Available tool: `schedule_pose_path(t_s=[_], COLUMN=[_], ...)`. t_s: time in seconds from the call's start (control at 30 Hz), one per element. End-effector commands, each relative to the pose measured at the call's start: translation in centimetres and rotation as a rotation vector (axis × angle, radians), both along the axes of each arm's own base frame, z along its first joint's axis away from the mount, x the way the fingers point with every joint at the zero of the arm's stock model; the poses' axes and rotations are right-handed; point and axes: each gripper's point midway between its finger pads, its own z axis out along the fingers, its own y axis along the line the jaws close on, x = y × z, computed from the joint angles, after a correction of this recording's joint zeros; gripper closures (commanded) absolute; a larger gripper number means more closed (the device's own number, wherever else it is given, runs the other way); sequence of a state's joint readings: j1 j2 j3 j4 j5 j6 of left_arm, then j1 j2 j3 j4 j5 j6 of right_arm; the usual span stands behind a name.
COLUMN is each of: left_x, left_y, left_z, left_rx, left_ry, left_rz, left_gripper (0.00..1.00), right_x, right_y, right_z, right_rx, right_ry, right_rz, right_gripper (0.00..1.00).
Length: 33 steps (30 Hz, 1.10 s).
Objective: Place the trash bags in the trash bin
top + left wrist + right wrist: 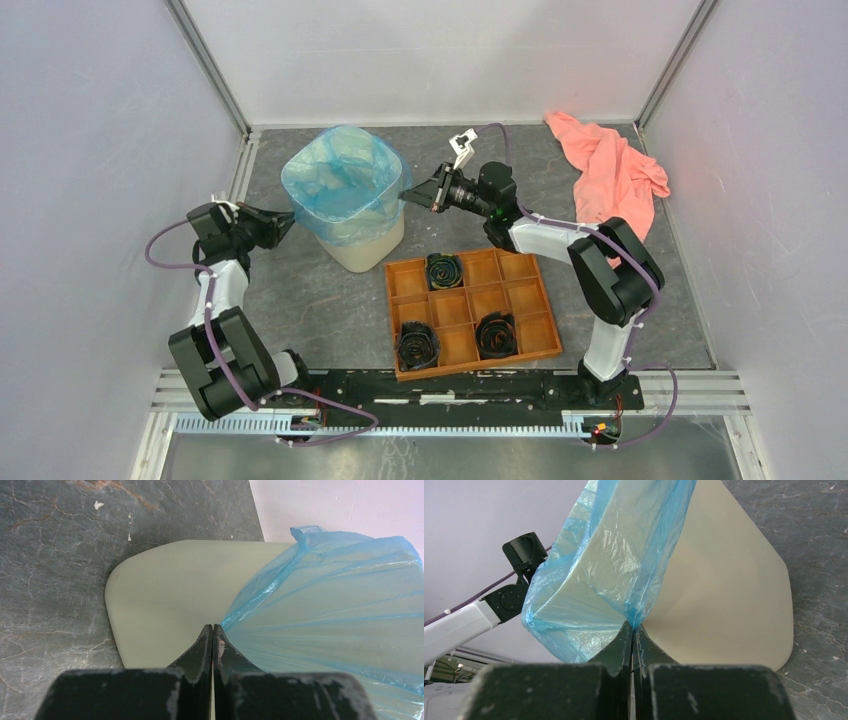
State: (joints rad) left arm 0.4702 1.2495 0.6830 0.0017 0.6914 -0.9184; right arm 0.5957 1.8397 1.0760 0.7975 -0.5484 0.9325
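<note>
Nearest the camera, two arm bases sit at the table edge, one left of the trash bin and one right of it.

1. Left gripper: one unit, at the left wall of the trash bin, just below its rim. The jaws are pressed together. In the left wrist view the fingertips pinch the hem of the trash bag, and the film fans out in taut pleats from that point.
2. Trash bin: one unit, cream-beige, upright on the table.
3. Trash bag: one unit, translucent light blue. It lines the mouth of the trash bin, with its edge folded over the rim and hanging down the outer walls.
4. Right gripper: one unit, at the right wall of the trash bin, near the rim. The jaws are closed flat on a gathered corner of the film, confirmed in the right wrist view.
5. Orange tray: one unit, near and to the right of the trash bin, divided into a grid of compartments.
6. Black rolls: three units, each in its own tray compartment.
7. Pink cloth: one unit, crumpled, well to the right of the trash bin.
</note>
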Motion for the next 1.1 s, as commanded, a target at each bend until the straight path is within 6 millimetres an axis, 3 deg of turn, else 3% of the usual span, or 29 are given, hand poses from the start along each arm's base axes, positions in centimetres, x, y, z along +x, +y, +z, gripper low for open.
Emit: schedule_pose_path(t_s=[0.0, 0.23, 0.4, 0.5, 0.6, 0.73, 0.83, 0.93, 1.0, 1.07], left_x=[0.3, -0.9, -3.3, -4.9, -6.0, -5.7, -4.6, -3.4, -2.5, -1.7], left_y=[0.1, 1.0, 2.0, 2.7, 3.0, 2.1, 0.3, -4.2, -8.0, -11.6], left_z=[0.7, 0.2, 1.4, 3.4, 6.3, 11.1, 15.1, 19.0, 20.4, 20.4], left_rx=[0.051, 0.184, 0.340, 0.424, 0.485, 0.558, 0.606, 0.637, 0.650, 0.670], left_ry=[-0.048, 0.025, 0.069, 0.052, 0.000, -0.084, -0.158, -0.274, -0.314, -0.317], left_rz=[-0.040, -0.046, -0.017, 0.054, 0.112, 0.067, -0.008, -0.135, -0.241, -0.344], left_gripper=[0.98, 0.98, 0.92, 0.85, 0.71, 0.50, 0.38, 0.31, 0.29, 0.29], right_x=[0.4, 0.5, 0.6, 0.2, -0.4, -0.6, -0.4, -0.1, -0.1, -0.3], right_y=[0.2, -0.3, -1.3, -1.9, -2.4, -3.8, -5.1, -6.1, -6.3, -5.9], right_z=[-0.2, -3.0, -3.2, -2.6, -2.4, -2.3, -2.1, -1.8, -1.5, -1.1], right_rx=[-0.047, -0.221, -0.331, -0.355, -0.372, -0.424, -0.470, -0.512, -0.513, -0.491], right_ry=[-0.057, -0.101, -0.144, -0.164, -0.174, -0.193, -0.215, -0.241, -0.248, -0.252], right_rz=[-0.010, 0.007, 0.001, -0.004, -0.003, -0.036, -0.078, -0.115, -0.124, -0.114], right_gripper=[0.99, 0.90, 0.80, 0.69, 0.60, 0.50, 0.42, 0.36, 0.34, 0.33])
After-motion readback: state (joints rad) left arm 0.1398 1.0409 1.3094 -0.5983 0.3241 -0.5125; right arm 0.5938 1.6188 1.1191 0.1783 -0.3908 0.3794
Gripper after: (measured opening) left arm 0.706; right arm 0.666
